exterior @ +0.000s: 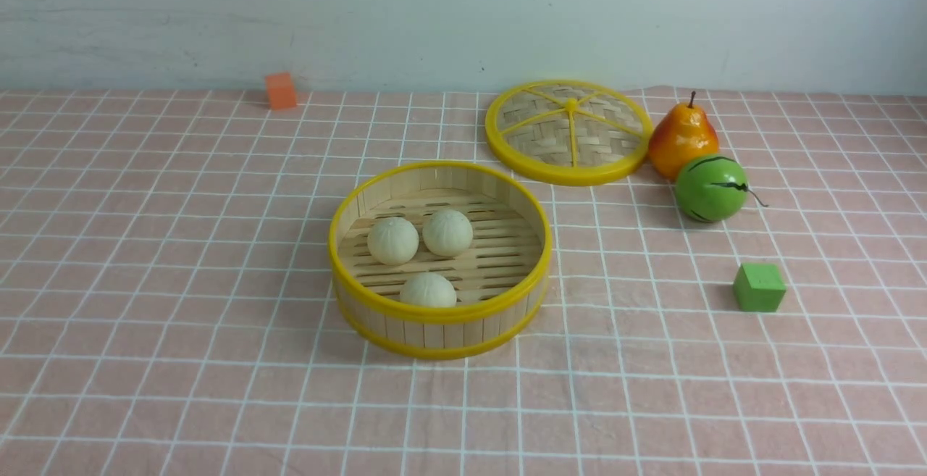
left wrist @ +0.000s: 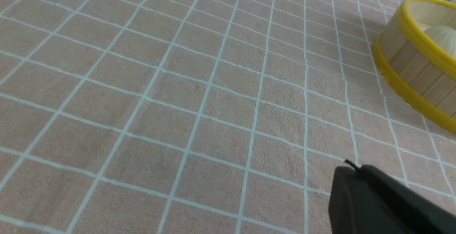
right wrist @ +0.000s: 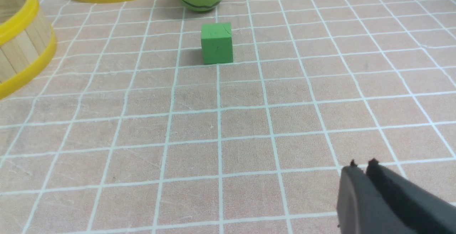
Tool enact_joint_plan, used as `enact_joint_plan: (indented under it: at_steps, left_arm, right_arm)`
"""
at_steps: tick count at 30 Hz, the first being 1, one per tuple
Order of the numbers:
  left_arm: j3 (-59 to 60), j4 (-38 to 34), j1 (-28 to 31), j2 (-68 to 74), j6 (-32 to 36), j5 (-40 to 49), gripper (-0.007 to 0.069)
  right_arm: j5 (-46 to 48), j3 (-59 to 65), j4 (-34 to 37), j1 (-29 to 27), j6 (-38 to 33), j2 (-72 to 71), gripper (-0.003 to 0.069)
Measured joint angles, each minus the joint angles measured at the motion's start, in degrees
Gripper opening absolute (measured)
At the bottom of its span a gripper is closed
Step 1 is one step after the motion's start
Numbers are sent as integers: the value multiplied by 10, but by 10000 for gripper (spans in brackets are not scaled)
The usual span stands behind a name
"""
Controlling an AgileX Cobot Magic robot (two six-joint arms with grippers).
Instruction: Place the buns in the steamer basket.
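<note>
Pink checked tablecloth (exterior: 181, 360), all three buns (exterior: 393, 240) sitting in the steamer basket (exterior: 507, 302) mid-table, lid (exterior: 568, 132) behind it. Left gripper (left wrist: 351, 166) and right gripper (right wrist: 363, 164) both pressed together, holding nothing

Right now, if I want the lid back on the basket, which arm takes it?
Probably the right. The lid lies on the robot's right, behind the steamer basket, which holds all three buns. Right wrist view shows its rim; left view barely does.

Buns (exterior: 393, 240) in steamer basket (exterior: 439, 309); lid (exterior: 569, 132) behind.
</note>
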Motion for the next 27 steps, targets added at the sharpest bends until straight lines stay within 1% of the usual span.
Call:
enact_joint_plan:
  at_steps: [27]
  left_arm:
    - [0,0,0,0,0,0,1]
  right_arm:
    - [0,0,0,0,0,0,74]
